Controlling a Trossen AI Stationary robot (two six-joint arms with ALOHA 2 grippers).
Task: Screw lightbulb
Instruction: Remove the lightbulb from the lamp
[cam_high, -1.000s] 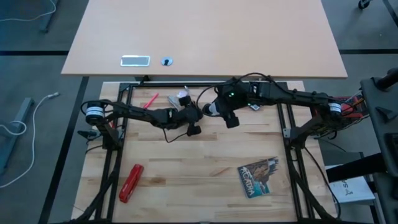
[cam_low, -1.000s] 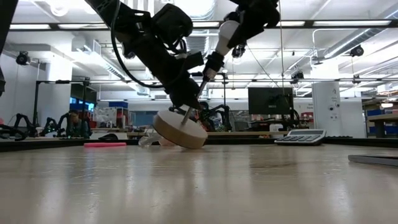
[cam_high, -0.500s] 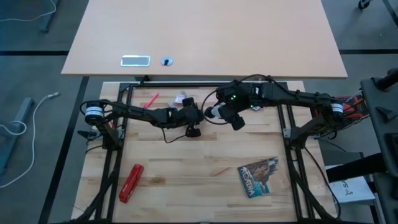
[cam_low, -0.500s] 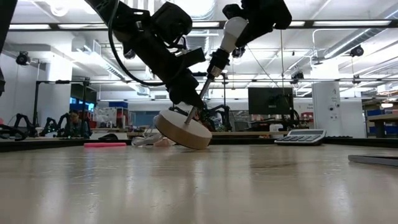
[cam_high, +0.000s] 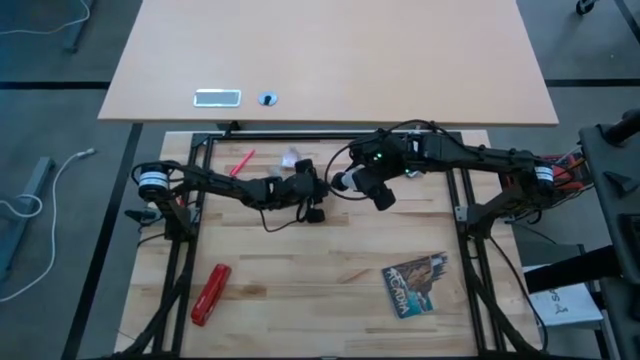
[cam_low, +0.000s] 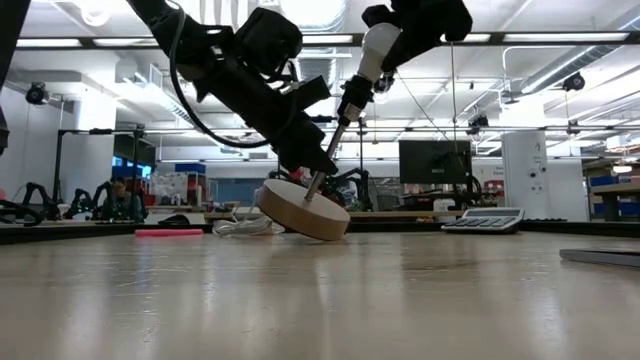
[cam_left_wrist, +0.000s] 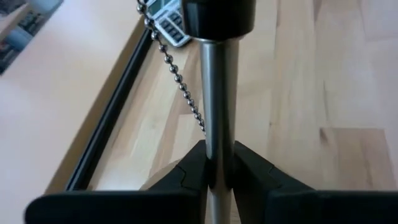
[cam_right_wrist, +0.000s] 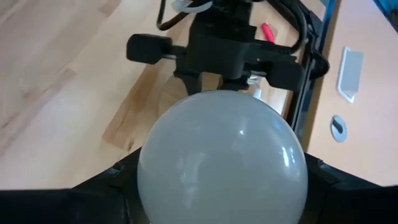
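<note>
The lightbulb (cam_low: 377, 44), white and round-headed, is in my right gripper (cam_high: 350, 181), which is shut on it. In the low view its narrow end meets the black socket (cam_low: 352, 95) on top of a silvery rod (cam_low: 325, 155). The rod stands slanted on a round wooden disc (cam_low: 300, 210). The disc is tilted, with its lower right edge on the table. My left gripper (cam_high: 306, 190) is shut on the rod just above the disc. A bead chain (cam_left_wrist: 177, 78) hangs from the socket. How far the bulb's base is inside the socket is hidden. My left gripper pinches the silvery rod (cam_left_wrist: 214, 143) between its two fingers, low on the rod near the disc. The fingers lie across the rod and come from the table's left. The rod leans toward the right, and the disc rests on one edge. My right gripper holds the bulb's round white head (cam_right_wrist: 221, 155) between its two fingers (cam_right_wrist: 112, 177). It comes from the table's right and above, in line with the bulb. The bulb is clear of the table, its narrow end pointing down-left into the socket.
A see-through wrapper (cam_low: 240, 228) lies behind the disc; it also shows in the high view (cam_high: 293, 158). A calculator (cam_low: 484, 221) lies far right, a pink pen (cam_high: 241, 161) far left, a red tool (cam_high: 211, 293) near left, and a picture card (cam_high: 418, 283) near right.
Both grippers have gone a little toward the table's right edge with the lamp and bulb. The tilted disc has shifted right along the table, uncovering the wrapper behind it. Both grippers have stayed shut.
</note>
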